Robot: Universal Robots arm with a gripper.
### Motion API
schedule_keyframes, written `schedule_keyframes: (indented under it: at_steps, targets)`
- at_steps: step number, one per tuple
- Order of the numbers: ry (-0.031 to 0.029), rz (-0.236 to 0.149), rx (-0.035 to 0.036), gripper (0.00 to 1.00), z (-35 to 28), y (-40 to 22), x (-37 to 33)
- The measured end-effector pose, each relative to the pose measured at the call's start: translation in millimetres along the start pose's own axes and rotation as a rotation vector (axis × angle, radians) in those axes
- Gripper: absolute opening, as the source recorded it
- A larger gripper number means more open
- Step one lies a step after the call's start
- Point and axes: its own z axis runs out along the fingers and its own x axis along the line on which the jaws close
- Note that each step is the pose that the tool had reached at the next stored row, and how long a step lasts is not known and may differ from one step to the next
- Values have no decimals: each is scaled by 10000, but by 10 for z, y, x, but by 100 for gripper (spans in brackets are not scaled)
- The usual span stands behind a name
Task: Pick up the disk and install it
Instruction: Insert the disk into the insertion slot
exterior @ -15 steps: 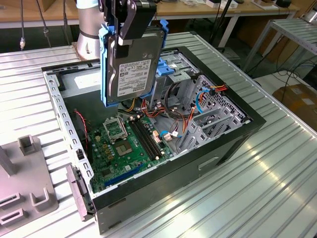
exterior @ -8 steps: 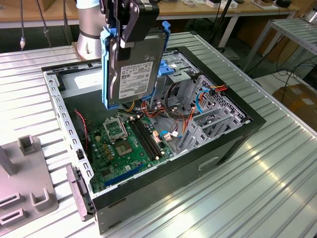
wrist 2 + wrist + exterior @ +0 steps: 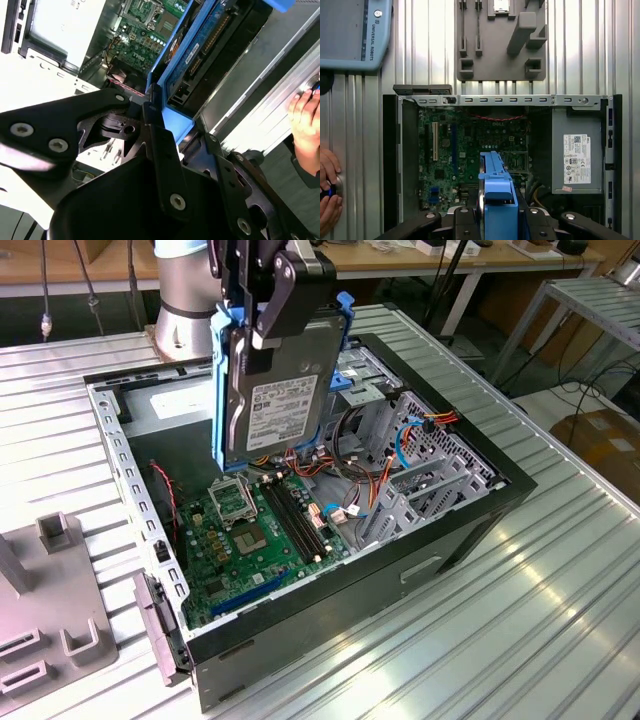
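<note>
The disk [image 3: 275, 400], a grey metal drive with a white label in a blue side-rail frame, hangs upright above the open computer case [image 3: 450, 530]. My gripper [image 3: 265, 325] is shut on its upper end, one black finger lying across the drive's face. Below the disk's lower edge lies the green motherboard [image 3: 250, 540]. In the second wrist view the black fingers [image 3: 155, 125] clamp the disk's blue frame [image 3: 200, 45]. From above, in the first wrist view, the disk's blue rail [image 3: 496, 195] shows edge-on between the gripper [image 3: 497, 220] parts, over the motherboard [image 3: 470, 145].
A metal drive cage [image 3: 420, 455] with red and blue cables fills the case's side at the exterior view's right. A power supply [image 3: 576, 160] sits in one corner. A grey fixture [image 3: 50, 610] lies beside the case. A person's hand [image 3: 327, 185] rests on the ribbed table.
</note>
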Motion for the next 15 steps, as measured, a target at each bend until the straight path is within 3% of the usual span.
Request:
schedule_keyframes:
  at_steps: [1, 5, 8, 12, 15]
  targets:
    - [-1, -1, 1, 37, 2, -3, 46]
    - [-2, 0, 1, 37, 5, -76, 88]
    - [-2, 46, 0, 37, 6, -188, 90]
    - [-2, 59, -1, 37, 5, -293, 89]
    - [-2, 70, -1, 37, 4, -434, 87]
